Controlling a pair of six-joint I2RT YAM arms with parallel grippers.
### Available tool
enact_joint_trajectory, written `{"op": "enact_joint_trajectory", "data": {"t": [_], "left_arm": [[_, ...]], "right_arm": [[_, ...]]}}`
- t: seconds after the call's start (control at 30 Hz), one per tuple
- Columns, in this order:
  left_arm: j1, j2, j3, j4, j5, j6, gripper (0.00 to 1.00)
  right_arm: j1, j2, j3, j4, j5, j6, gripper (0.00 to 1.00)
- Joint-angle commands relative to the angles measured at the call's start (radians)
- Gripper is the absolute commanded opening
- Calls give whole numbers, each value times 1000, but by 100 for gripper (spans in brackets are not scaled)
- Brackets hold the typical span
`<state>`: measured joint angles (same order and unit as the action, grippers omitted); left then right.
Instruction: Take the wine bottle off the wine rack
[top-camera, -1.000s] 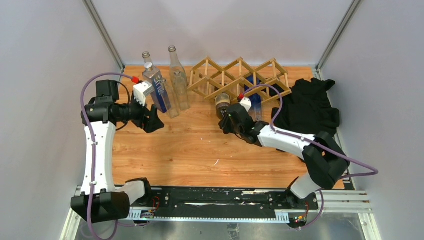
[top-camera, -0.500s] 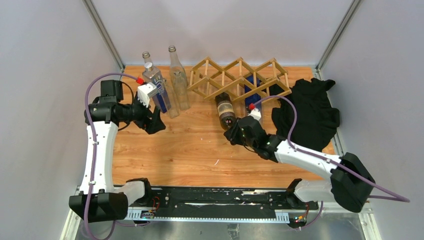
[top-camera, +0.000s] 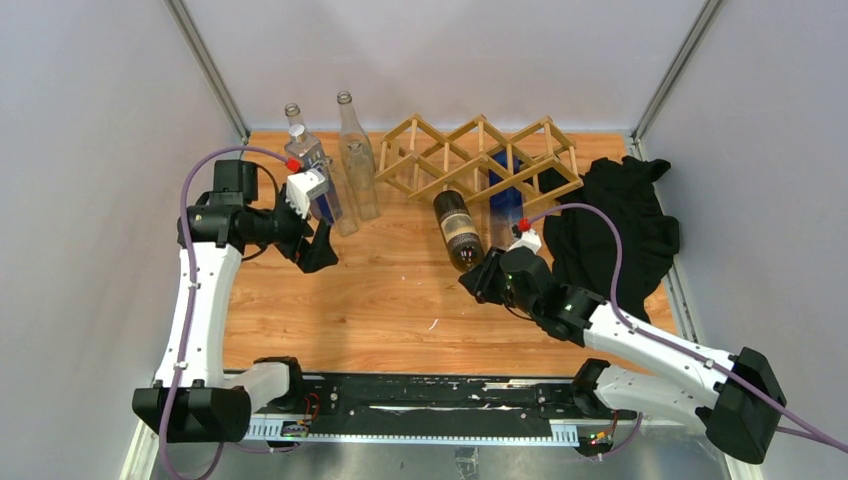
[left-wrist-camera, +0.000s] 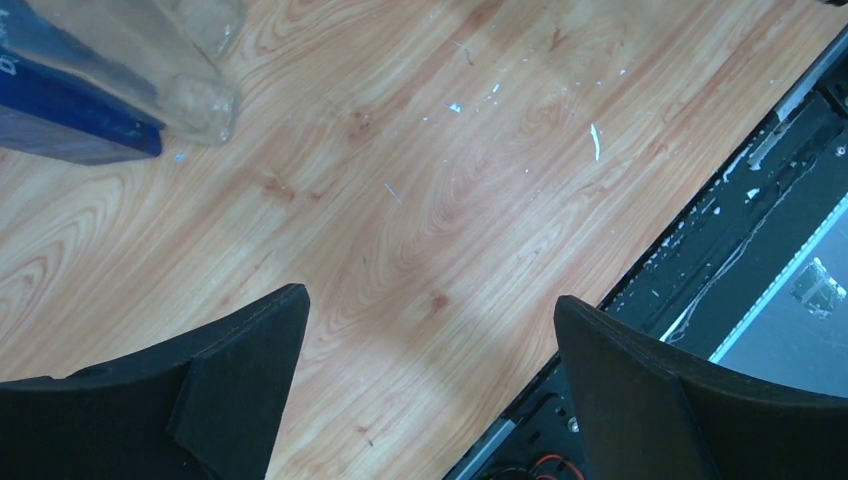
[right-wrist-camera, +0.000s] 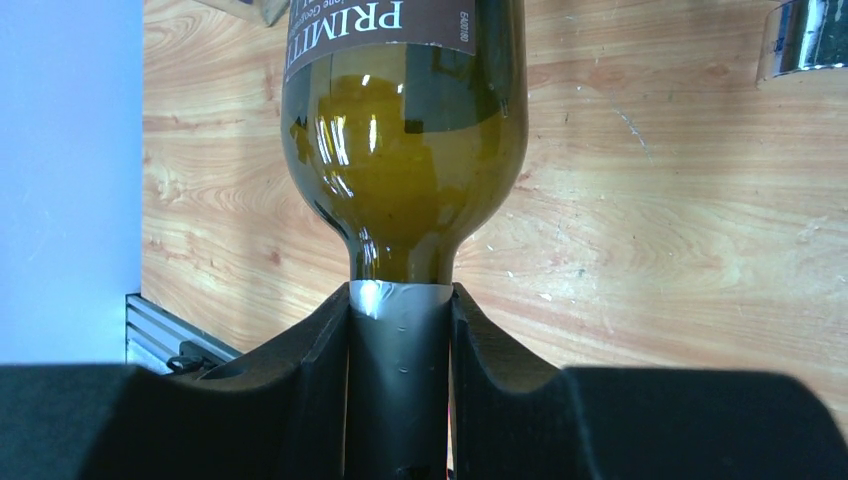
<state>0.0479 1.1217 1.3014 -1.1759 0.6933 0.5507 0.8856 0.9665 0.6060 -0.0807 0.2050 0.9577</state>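
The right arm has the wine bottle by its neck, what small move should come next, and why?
Probably pull the wine bottle slightly toward the near edge: the right tool is shut on its neck, yet its base lies at the wine rack's front slats, seemingly not clear.

**Robot test cell in a laboratory.** Plain grey wall panels (top-camera: 90, 150), framed by aluminium posts (top-camera: 205, 65) in the upper corners, enclose a wood-grain worktop (top-camera: 380, 290) on three sides. Along the lower edge of the frame, a black base rail (top-camera: 430, 400) carries a left arm (top-camera: 195, 300) and a right arm (top-camera: 650, 345), both trailing purple cables (top-camera: 583, 207). Staged props occupy the upper half: rack (top-camera: 480, 155), wine bottle (top-camera: 458, 230), clear bottles (top-camera: 355, 165), cloth (top-camera: 615, 225).
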Motion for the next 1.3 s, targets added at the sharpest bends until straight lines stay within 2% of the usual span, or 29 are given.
{"op": "enact_joint_trajectory", "data": {"t": [0.0,0.23,0.53,0.73,1.0,1.2,1.27], "left_arm": [[-55,9,-11,-5,-31,6,100],[-226,17,-42,-5,-126,79,100],[-428,-80,-158,-7,-186,296,100],[-469,-232,-191,-5,-197,452,100],[-504,-286,-230,-4,-161,640,100],[-512,-303,-270,8,-178,699,100],[-513,-308,-282,69,-205,654,100]], "right_arm": [[15,-46,38,14,-10,-24,0],[15,-5,143,-124,-182,-116,0],[15,103,325,-266,-536,-315,0],[25,196,458,-357,-716,-412,0],[55,274,606,-371,-857,-468,0],[91,322,678,-388,-908,-485,0],[106,337,690,-386,-919,-488,0]]}}
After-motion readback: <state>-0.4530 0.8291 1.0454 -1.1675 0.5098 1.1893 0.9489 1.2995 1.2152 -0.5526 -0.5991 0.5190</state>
